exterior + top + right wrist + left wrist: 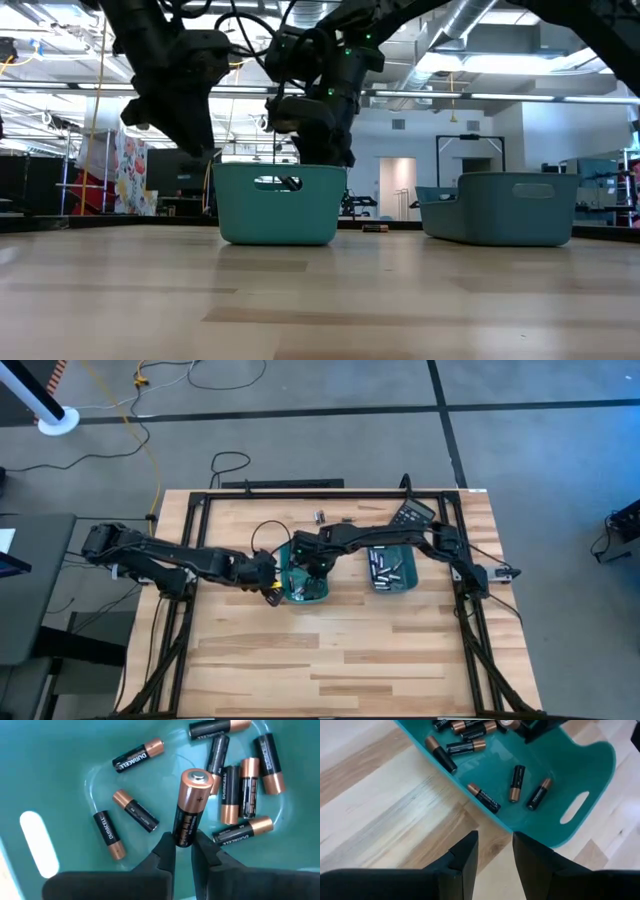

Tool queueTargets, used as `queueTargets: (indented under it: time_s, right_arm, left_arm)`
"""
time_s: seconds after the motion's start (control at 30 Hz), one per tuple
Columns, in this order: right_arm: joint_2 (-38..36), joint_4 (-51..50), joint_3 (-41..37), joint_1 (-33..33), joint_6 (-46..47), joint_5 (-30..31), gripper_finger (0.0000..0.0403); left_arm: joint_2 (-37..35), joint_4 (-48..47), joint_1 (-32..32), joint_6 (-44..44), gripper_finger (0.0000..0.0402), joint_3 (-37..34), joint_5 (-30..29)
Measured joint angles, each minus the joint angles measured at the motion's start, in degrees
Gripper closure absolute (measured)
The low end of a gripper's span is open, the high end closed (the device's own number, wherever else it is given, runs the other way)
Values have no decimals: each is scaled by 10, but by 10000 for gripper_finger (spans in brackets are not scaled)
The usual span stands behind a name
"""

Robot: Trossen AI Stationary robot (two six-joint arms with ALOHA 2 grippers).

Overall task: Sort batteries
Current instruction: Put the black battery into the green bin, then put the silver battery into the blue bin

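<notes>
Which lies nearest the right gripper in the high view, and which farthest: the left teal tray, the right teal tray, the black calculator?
1. Left teal tray: right gripper is over it.
2. Right teal tray: farther right.
3. Black calculator: far edge, rightward.

— How's the light?
— Bright, even overhead light; ceiling strip lights (pixel 520 97) glare in the low view.
— Blur?
— The near fingers (pixel 462 865) are soft — soft shadows under the teal tray (pixel 278 205).
</notes>
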Motion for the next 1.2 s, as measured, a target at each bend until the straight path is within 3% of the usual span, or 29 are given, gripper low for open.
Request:
queueTargets:
  time_s: [0.37,0.7,1.03,1.2]
  right_arm:
    - [0,2,0,1,-34,0,312]
    - [-9,-4,0,-3,-37,0,285]
    - [-155,-72,-6,-30,-75,0,285]
    - [-279,-78,-99,-44,-89,-1,285]
  left_arm:
    - [0,2,-22,-69,283,0,-41]
    - [0,2,-26,-77,283,0,-49]
    - [0,2,-26,-74,283,0,-60]
    - [0,2,-26,-37,283,0,-60]
